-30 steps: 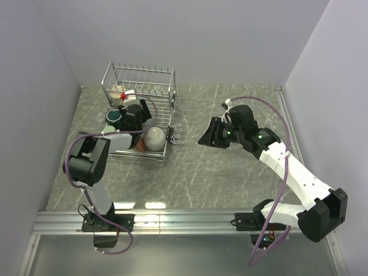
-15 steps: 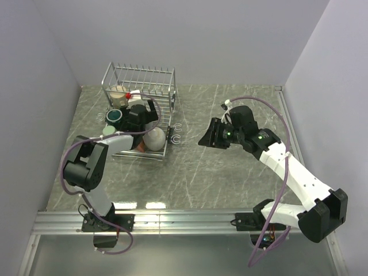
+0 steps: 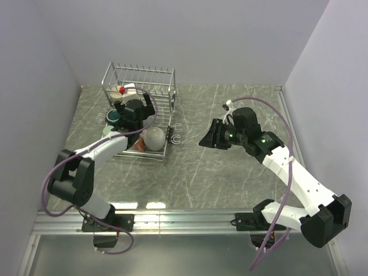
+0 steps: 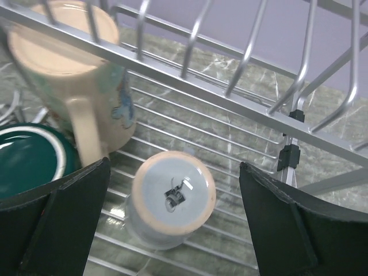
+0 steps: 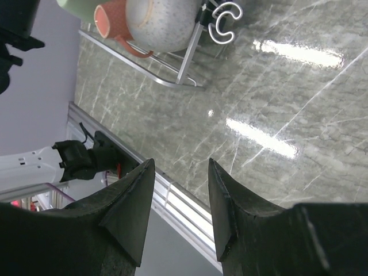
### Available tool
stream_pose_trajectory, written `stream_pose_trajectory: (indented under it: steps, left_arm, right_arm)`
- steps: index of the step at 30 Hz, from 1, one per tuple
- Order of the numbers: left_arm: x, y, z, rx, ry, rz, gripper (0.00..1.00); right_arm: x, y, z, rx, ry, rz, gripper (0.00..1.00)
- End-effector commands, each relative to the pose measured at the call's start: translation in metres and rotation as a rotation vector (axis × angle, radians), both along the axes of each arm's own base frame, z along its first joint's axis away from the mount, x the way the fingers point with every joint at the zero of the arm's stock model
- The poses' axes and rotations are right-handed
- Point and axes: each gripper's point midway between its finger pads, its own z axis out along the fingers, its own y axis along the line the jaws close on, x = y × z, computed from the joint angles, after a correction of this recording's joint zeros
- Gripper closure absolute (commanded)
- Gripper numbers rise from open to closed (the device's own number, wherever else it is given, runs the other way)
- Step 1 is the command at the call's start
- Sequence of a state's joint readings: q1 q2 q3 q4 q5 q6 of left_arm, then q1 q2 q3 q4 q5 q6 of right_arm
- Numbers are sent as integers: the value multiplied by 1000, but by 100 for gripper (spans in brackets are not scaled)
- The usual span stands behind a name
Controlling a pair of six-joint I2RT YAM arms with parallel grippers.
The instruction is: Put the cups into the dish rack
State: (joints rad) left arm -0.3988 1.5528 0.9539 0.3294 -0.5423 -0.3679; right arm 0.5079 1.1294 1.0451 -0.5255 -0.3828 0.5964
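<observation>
The dish rack [image 3: 141, 75] at the far left of the table holds, as far as I see, all six cups: wide cream mug [image 5: 161, 23] at the front, tall tan mug [image 4: 75, 86] at the back, dark green mug [image 4: 29, 158], red-brown mug [image 5: 112, 23], pale green mug [image 5: 80, 7], and light blue-grey mug [image 4: 172, 198] upside down. I see no cup outside it, so loading looks approx. complete. Left gripper [image 4: 172, 230] hangs over the blue-grey one, fingers wide apart, w/o contact. Right gripper [image 5: 181, 195] hovers mid-table, fingers half apart, empty. Walls are plain pale lilac; the table [image 3: 218, 172] is glossy grey-green marble w/ light reflections.
</observation>
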Motion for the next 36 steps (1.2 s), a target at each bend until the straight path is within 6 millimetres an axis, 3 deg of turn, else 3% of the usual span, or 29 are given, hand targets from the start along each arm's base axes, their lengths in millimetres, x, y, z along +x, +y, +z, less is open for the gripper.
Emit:
stream_pose_trajectory:
  steps: [1, 2, 4, 5, 7, 8, 10, 11, 12, 13, 15, 16, 18, 19, 20, 21, 22, 24, 25, 26, 29, 33, 36]
  left_arm:
    - [-14, 10, 57, -32, -78, 35, 0]
    - [-18, 9, 66, -48, -89, 28, 1]
    - [-34, 12, 86, -84, -102, 25, 1]
    - [-40, 11, 95, -96, -113, 20, 1]
    - [-60, 19, 107, -110, -125, 34, 1]
    - [-72, 30, 121, -125, -161, 69, 1]
    - [-87, 44, 121, -120, -165, 113, 1]
    - [-94, 53, 114, -100, -158, 141, 1]
    - [-103, 60, 120, -86, -176, 151, 0]
    - [-110, 66, 109, -63, -142, 169, 1]
    - [-123, 79, 110, -51, -138, 215, 1]
    - [-129, 84, 102, -37, -111, 235, 1]
    - [-146, 100, 105, -62, -140, 305, 1]
    - [-154, 105, 93, -59, -130, 320, 1]
    - [-165, 111, 104, -100, -193, 322, 1]
    - [-170, 109, 104, -120, -214, 294, 1]
    - [-173, 107, 87, -119, -208, 267, 1]
    - [-184, 107, 93, -150, -290, 225, 1]
    - [-186, 108, 76, -145, -284, 226, 1]
    - [-189, 112, 75, -160, -301, 240, 1]
    - [-192, 120, 50, -144, -266, 299, 1]
    - [-196, 131, 32, -192, -260, 393, 1]
    - [-197, 131, 25, -250, -277, 401, 1]
  right_arm:
    - [1, -1, 32, 32, -108, 15, 50]
    - [2, -1, 53, 51, -148, 14, 50]
    - [1, -2, 75, 68, -196, 13, 50]
    - [0, -4, 99, 92, -247, 5, 49]
    - [0, -10, 114, 86, -285, -12, 48]
    - [-2, -13, 133, 93, -335, -14, 48]
    - [-4, -21, 146, 78, -367, -37, 47]
    - [-9, -26, 162, 88, -410, -49, 46]
    - [-12, -31, 169, 86, -433, -57, 45]
    - [-13, -38, 172, 74, -444, -85, 45]
    - [-27, -50, 188, 87, -505, -105, 42]
    - [-31, -53, 189, 89, -514, -113, 40]
    - [-41, -68, 189, 91, -536, -161, 32]
    - [-49, -76, 183, 93, -540, -185, 31]
    - [-49, -85, 179, 90, -533, -240, 29]
    - [-50, -92, 176, 88, -526, -280, 28]
    - [-53, -100, 169, 78, -513, -313, 26]
    - [-63, -110, 160, 92, -523, -345, 20]
    - [-73, -114, 164, 119, -554, -347, 17]
    - [-74, -115, 155, 122, -542, -353, 10]
    - [-79, -121, 149, 170, -570, -382, 3]
    - [-96, -111, 157, 282, -697, -295, 0]
    - [-93, -114, 148, 300, -634, -341, 0]
